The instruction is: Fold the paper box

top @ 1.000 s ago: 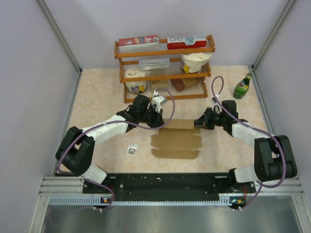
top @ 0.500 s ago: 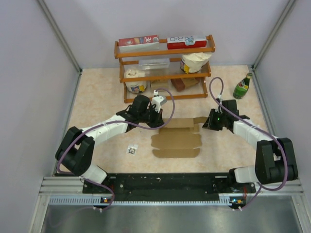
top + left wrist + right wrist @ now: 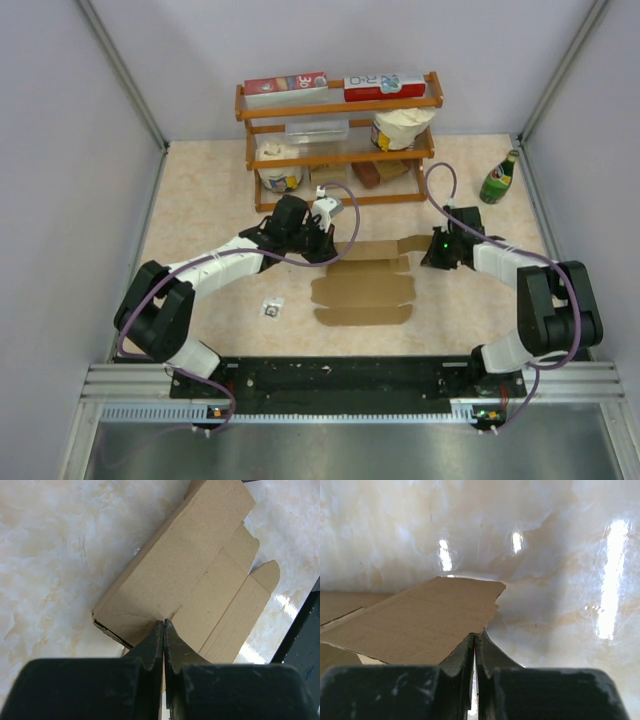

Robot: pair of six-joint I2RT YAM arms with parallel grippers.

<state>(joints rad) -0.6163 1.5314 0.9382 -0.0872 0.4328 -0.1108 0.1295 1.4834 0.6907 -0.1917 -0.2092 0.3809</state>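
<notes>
At the middle of the marbled tabletop [image 3: 200, 200] lies the paper box [image 3: 362, 290], plain brown card with no print or label that we can find. It is mostly flat, with creased panels and rounded tabs along its 6 o'clock side. Its far strip is doubled over, showing a dark open end in the left wrist view.

At the box's 10 o'clock corner the left pincer [image 3: 163, 624] is pressed together, its tips above the edge of that doubled strip.

At the box's 2 o'clock end a flap stands tilted up off the tabletop. The right pincer [image 3: 474, 637] is also pressed together, tips right at that flap's near corner. We cannot tell whether any card is caught between them.

At 12 o'clock stands a wooden shelf rack [image 3: 340, 108]. On its top shelf the left red-and-white carton [image 3: 286, 88] shows a "30", and the right carton [image 3: 384, 86] shows letters we read as "R-O". At 2 o'clock a green bottle [image 3: 499, 179] stands upright, its label too small to read. At the box's 8 o'clock, apart from it, lies a small dark-and-white object [image 3: 271, 308].
</notes>
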